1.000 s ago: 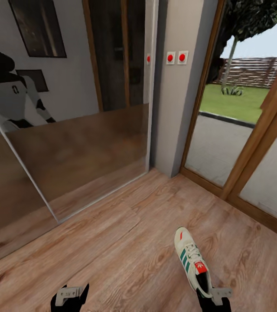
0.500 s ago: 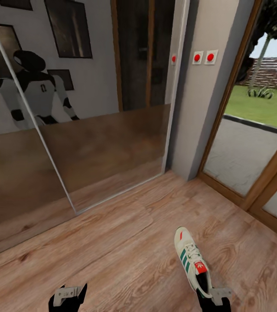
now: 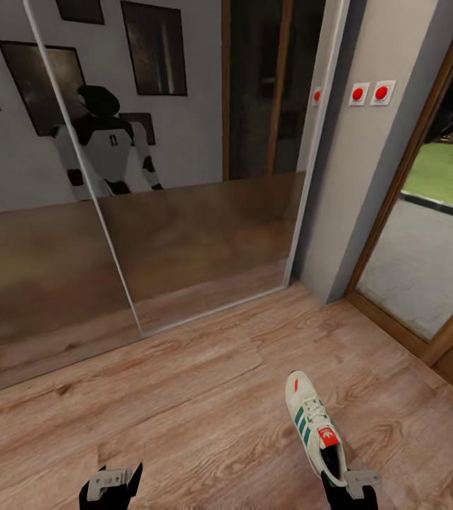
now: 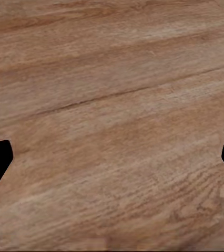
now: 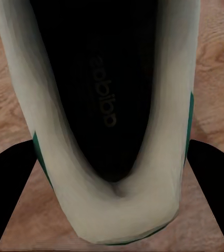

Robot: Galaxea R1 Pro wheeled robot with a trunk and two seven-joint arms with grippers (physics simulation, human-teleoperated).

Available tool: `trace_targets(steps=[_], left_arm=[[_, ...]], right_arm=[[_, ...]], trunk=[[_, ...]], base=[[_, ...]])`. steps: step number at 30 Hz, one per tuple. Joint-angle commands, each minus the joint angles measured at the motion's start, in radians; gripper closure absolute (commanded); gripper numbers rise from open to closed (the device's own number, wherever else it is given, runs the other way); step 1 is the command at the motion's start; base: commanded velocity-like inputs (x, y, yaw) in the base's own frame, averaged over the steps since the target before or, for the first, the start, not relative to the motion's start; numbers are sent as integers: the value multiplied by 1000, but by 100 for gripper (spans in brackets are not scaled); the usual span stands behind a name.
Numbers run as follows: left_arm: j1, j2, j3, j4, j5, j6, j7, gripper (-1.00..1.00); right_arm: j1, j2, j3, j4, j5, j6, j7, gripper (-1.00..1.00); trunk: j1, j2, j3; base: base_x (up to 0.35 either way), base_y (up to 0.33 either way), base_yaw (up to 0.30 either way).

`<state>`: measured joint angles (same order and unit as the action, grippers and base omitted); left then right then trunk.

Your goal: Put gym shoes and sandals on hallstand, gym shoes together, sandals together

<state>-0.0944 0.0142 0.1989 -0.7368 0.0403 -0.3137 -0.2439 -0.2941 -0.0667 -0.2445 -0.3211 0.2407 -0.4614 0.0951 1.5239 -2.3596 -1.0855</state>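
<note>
The right hand [image 3: 351,489] grips the heel of a gym shoe [image 3: 314,427] — its fingers [image 5: 209,173] press both sides of the heel in the right wrist view. The shoe's toe points away from the robot, over the corridor floor [image 3: 205,411]. The left hand [image 3: 111,486], well apart from the shoe, is spread open and empty — beyond the shoe, a mirrored sliding door [image 3: 205,191] reflects the robot.

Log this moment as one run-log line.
phase: carrying | right gripper: shut on gym shoe at heel | left gripper: open, nothing held | surroundings: corridor floor, mirrored sliding door | hallstand: unseen
</note>
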Motion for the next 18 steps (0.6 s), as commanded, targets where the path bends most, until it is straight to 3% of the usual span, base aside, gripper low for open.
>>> trace_targets(steps=[1,9,18], left_arm=[[-1,0,4,1,4,-1,-9,-100],[-1,0,4,1,4,-1,-9,-100],[-1,0,4,1,4,-1,-9,-100]], right_arm=[[-1,0,-9,0,4,-3,9,100],[0,1,-9,0,4,-3,9,100],[1,1,-9,0,5,-3,9,100]], trunk=[[-1,0,-1],[-1,0,-1],[-1,0,-1]], base=[[-226,-197,278],[-241,-168,278],[-46,-31,278]])
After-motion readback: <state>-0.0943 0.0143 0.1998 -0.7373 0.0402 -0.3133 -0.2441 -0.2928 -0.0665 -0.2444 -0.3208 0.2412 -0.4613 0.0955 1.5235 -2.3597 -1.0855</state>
